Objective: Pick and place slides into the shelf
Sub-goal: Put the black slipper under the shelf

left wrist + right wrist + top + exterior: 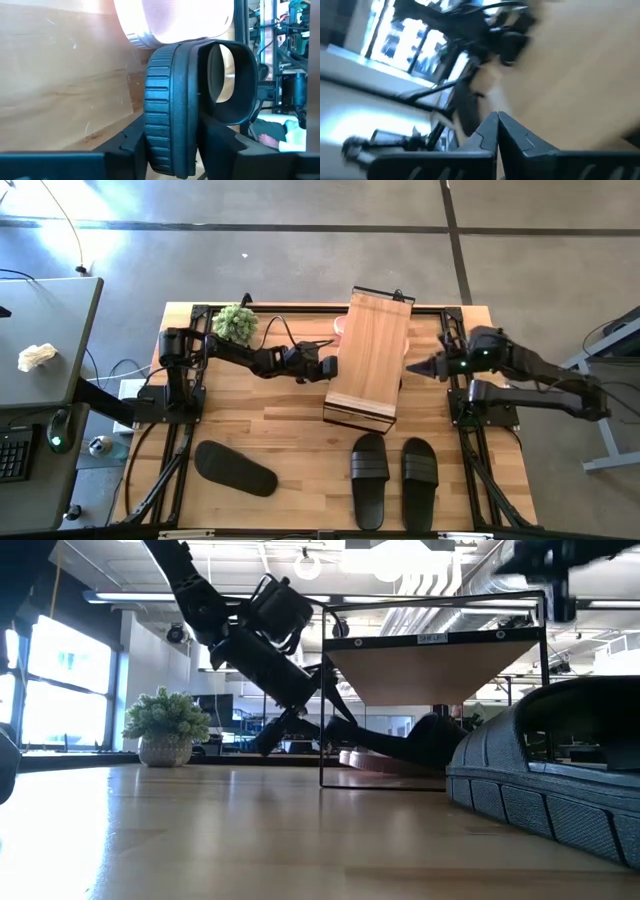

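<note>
The shelf (370,360), a light-wood plank on a thin black wire frame (435,660), stands mid-table. My left gripper (325,368) reaches under it from its left side, shut on a black slide (170,110) that stands on edge. A pale pink slide (175,20) lies just beyond it under the plank and peeks out at the shelf's far left corner (340,328). Three more black slides lie flat on the table near the front: one at the left (235,468) and a pair at the right (368,478) (420,477). My right gripper (415,367) hovers shut beside the shelf's right side, holding nothing. My left gripper pinches the black slide across its thickness, one finger on the ridged sole (152,150), the other on the footbed side (202,150). The fingers come from the table's left, slanting down. The slide is turned on edge, its strap (235,85) pointing sideways; what it rests on is hidden.
A small potted plant (235,323) stands at the table's far left, close to my left arm. In the low view one black slide (540,780) fills the near right. Bare tabletop lies between the single slide and the pair.
</note>
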`<state>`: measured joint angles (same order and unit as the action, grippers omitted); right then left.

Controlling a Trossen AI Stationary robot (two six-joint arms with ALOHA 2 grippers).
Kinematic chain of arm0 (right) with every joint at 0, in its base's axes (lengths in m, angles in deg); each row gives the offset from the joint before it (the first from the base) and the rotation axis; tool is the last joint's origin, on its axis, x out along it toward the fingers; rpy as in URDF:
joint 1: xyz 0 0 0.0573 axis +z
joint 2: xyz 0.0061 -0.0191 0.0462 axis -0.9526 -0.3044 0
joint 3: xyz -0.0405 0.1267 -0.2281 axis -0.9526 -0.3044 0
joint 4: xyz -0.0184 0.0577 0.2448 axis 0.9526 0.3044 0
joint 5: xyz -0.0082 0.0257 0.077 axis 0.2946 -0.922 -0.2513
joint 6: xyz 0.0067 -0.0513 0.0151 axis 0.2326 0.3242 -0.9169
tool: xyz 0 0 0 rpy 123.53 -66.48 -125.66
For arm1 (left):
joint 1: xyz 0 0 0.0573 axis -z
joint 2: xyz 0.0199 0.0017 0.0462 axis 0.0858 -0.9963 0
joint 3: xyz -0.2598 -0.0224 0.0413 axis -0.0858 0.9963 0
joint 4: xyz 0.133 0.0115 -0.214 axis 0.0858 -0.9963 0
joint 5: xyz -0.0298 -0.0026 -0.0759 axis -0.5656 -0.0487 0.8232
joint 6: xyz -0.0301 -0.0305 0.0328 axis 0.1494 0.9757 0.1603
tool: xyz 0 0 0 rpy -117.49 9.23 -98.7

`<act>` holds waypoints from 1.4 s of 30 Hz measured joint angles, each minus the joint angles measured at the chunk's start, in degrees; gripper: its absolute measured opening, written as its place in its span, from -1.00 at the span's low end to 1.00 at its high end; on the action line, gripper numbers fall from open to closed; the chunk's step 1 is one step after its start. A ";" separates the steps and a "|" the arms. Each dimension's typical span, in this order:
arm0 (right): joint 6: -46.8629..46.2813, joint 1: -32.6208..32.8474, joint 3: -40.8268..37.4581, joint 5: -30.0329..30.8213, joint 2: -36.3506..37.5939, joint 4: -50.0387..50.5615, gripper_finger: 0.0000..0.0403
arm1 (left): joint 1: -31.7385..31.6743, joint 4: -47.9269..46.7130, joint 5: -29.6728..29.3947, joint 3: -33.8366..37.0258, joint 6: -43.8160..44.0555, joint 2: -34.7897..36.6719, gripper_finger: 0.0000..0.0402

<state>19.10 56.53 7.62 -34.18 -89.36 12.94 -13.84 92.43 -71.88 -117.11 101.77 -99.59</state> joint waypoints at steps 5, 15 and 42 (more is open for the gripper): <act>7.40 7.87 5.43 1.38 -9.28 0.42 -1.00 | -0.16 -0.99 0.47 -0.02 -0.33 0.06 -0.12; 22.42 17.32 18.97 3.81 -24.06 6.20 -0.91 | -0.35 -2.56 10.45 0.11 -7.47 -0.05 0.10; 30.60 28.96 27.93 16.84 -44.32 19.91 -0.29 | -2.62 -8.21 11.89 0.05 -14.17 0.02 0.11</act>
<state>49.70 85.48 35.55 -17.35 -133.68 32.85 -16.47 84.21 -59.99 -117.06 87.60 -99.57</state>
